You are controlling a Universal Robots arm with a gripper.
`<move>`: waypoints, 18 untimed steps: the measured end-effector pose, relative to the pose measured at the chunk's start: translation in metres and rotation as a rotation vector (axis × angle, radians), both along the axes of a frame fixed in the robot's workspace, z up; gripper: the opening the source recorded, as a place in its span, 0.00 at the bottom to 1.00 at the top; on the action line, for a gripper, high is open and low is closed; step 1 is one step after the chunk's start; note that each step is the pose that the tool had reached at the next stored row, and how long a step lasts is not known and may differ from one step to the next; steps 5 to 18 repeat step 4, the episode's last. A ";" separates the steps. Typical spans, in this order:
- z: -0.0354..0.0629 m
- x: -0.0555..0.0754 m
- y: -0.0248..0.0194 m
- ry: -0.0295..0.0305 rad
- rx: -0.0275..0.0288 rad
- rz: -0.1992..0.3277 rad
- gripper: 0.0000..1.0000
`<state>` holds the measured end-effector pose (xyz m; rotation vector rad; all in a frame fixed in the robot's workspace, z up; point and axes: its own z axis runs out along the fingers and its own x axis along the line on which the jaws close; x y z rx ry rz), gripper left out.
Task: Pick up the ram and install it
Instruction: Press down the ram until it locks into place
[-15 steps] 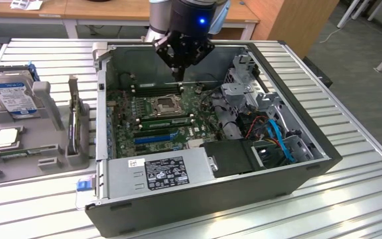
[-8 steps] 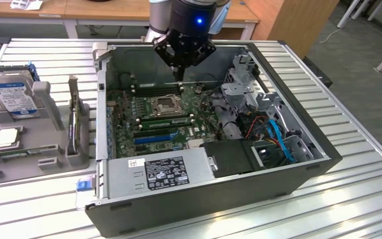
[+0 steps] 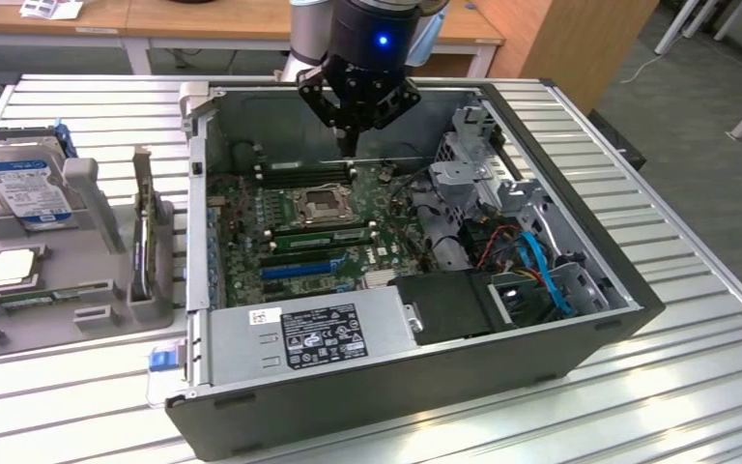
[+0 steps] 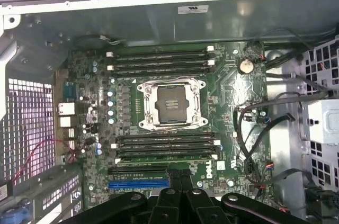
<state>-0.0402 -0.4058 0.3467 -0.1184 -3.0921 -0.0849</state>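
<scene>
Here we are over the open computer case (image 3: 564, 290), lying on its side on the slatted metal worktop (image 3: 719, 387). The tool (image 3: 345, 147) hangs over the far end of the case, above the motherboard (image 3: 306, 232), its fingers drawn together into one narrow point. The wrist view agrees: the tool (image 4: 177, 174) has its dark fingers meeting in the middle, with no visible gap and nothing green that I can make out between them.

Straight beneath the wrist camera sits the open processor socket (image 4: 171, 103), with a bank of long memory slots (image 4: 159, 61) on one side and a second bank (image 4: 167, 147) on the other. I cannot tell which of those slots are filled.

And the ram (image 3: 30, 298)? A narrow green stick lies flat in the grey holder (image 3: 100, 309) at the exterior view's left, well apart from the tool and outside the case. Just behind it rests the square silvery processor chip (image 3: 11, 266). A hard drive (image 3: 23, 184) with a blue-and-white label stands further back, and a dark expansion card (image 3: 150, 242) stands upright between the holder's posts, near the case wall.
</scene>
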 end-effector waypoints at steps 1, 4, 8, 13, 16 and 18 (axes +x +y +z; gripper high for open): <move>0.0000 0.000 0.0000 0.0000 -0.0001 0.000 0.11; 0.0001 0.000 0.0000 0.0000 -0.0001 0.000 0.11; 0.0001 0.000 0.0000 0.0000 -0.0001 0.000 0.11; 0.0001 0.000 0.0000 0.0000 -0.0001 0.000 0.11; 0.0001 0.000 0.0000 0.0000 -0.0001 0.000 0.11; 0.0001 0.000 0.0000 0.0000 -0.0001 0.000 0.11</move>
